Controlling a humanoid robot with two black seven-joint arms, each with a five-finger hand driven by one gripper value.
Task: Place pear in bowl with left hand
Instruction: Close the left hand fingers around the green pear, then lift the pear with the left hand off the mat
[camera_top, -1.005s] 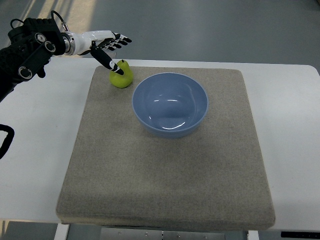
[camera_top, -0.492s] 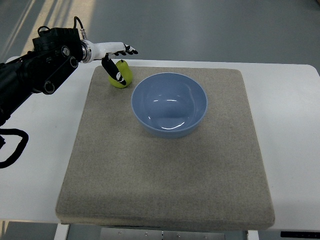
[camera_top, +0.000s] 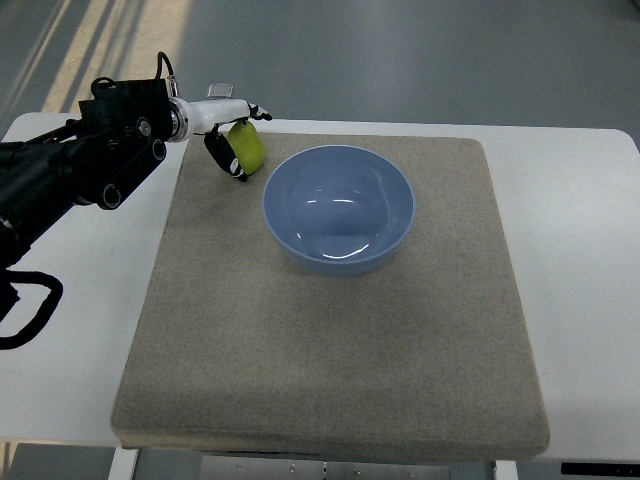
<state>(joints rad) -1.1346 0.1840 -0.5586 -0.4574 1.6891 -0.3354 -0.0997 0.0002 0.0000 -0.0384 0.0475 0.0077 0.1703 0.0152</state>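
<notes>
Item: pear (camera_top: 249, 147), yellow-green, at the mat's (camera_top: 330, 340) far-left corner, just beside the blue bowl (camera_top: 339, 208). Our left hand (camera_top: 232, 135) has fingers curled around it, thumb on its near side: a grasp, we judge, readied for lifting toward the empty bowl. White table (camera_top: 580, 260) beneath.

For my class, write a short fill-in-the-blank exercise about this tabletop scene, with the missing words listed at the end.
1. The left hand has its fingers around the yellow-green ____.
2. The blue bowl has ____ inside it.
3. The bowl stands on a grey mat that lies on a ____ table.
4. In the picture, the pear is at the bowl's upper ____ side.

Missing words: pear; nothing; white; left
</notes>
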